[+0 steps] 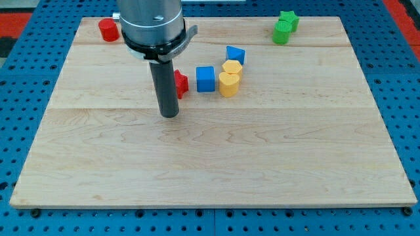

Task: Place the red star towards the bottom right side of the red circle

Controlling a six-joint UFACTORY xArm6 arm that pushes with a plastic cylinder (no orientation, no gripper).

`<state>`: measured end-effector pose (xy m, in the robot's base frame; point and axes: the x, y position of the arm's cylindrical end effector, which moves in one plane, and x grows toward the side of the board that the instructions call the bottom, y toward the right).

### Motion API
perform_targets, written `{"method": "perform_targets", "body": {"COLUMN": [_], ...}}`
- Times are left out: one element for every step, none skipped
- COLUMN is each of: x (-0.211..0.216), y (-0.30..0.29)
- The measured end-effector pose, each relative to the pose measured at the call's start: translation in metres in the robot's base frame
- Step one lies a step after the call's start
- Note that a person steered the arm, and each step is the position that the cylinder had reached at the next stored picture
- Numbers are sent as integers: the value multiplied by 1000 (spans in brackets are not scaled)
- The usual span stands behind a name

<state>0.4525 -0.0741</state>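
The red star (180, 82) lies near the board's middle top, partly hidden behind my rod. The red circle (108, 30) stands at the board's top left corner, far from the star. My tip (170, 115) rests on the board just below and left of the red star, close to it; whether they touch cannot be told.
A blue cube (205, 79) sits right of the star. A yellow heart (228, 84), a yellow block (232, 67) and a blue block (235, 54) cluster to its right. Two green blocks (285, 27) sit at the top right. The wooden board (210, 164) lies on a blue pegboard.
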Motion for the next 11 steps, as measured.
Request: {"method": "perform_targets", "body": {"x": [-9,-31,-40,-42,-52,-83,-108,-80,-32,-35,-63], "y": [0,7,67,58,-7,-43,-79,-60,-84,-29,4]}}
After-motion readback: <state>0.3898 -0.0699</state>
